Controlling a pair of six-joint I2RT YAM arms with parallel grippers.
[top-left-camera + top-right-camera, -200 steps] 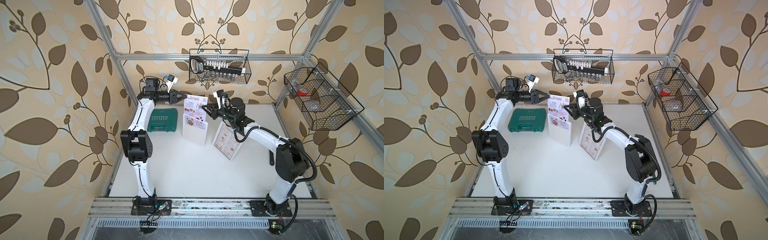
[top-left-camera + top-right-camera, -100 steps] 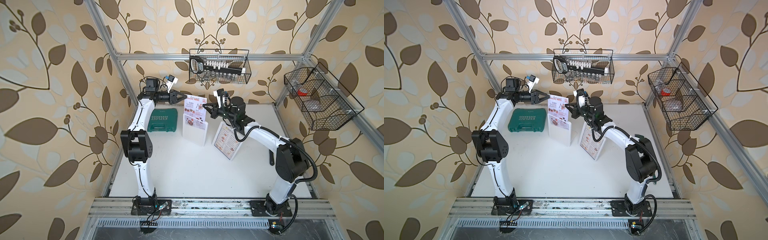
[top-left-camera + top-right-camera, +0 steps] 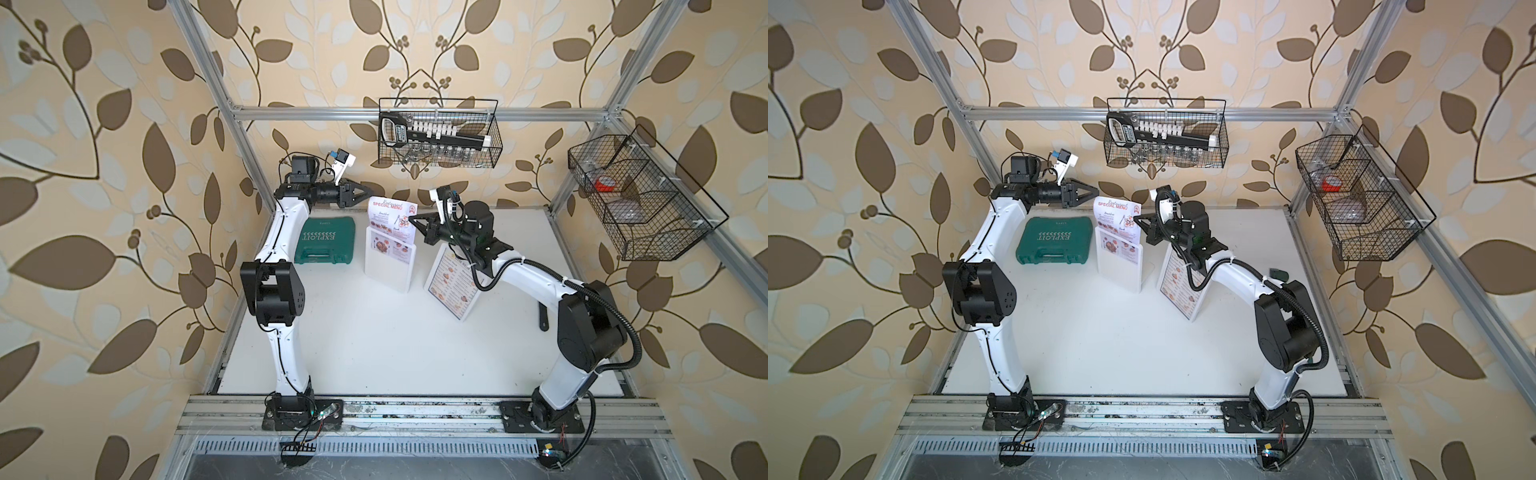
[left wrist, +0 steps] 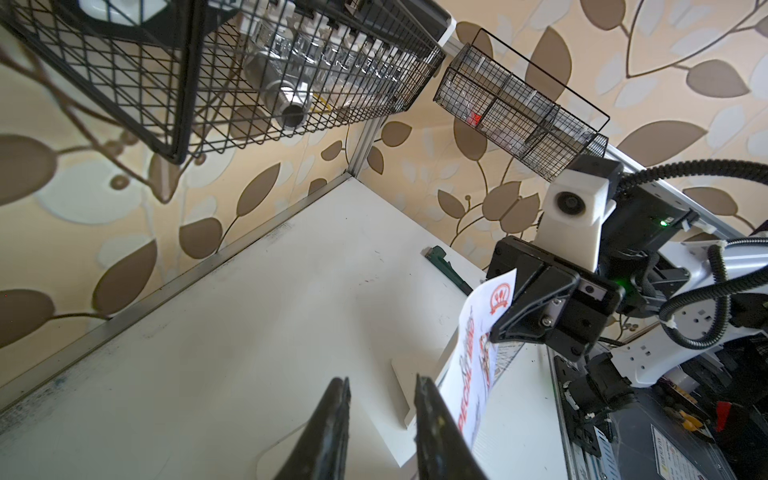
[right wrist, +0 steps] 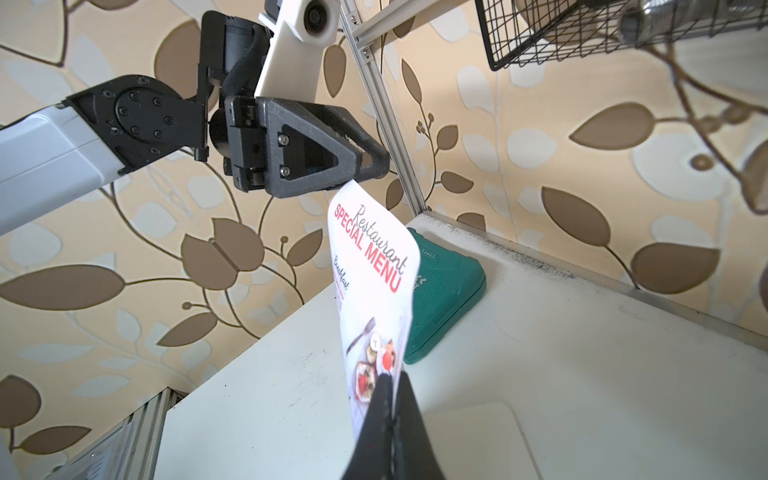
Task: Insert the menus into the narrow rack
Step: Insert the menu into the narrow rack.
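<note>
Approx. half done: white-pink "Special Menu" paper sheet (image 3: pixel 390 214) is seen part-way in white narrow plastic rack (image 3: pixel 386 276), ctr-far, w/ right edge clamped by right gripper (image 5: pixel 388 399). Left gripper (image 4: pixel 380 382) is held apart, empty, at sheet's top-left corner. Navy-bordered "Dim Sum Inn" sheet (image 3: pixel 449 286), right of rack, is already inserted in its own white rack.

Special Menu (image 3: pixel 390 216) stands in rack (image 3: pixel 384 274), between case (image 3: pixel 326 241) and other menu (image 3: pixel 451 282).
</note>
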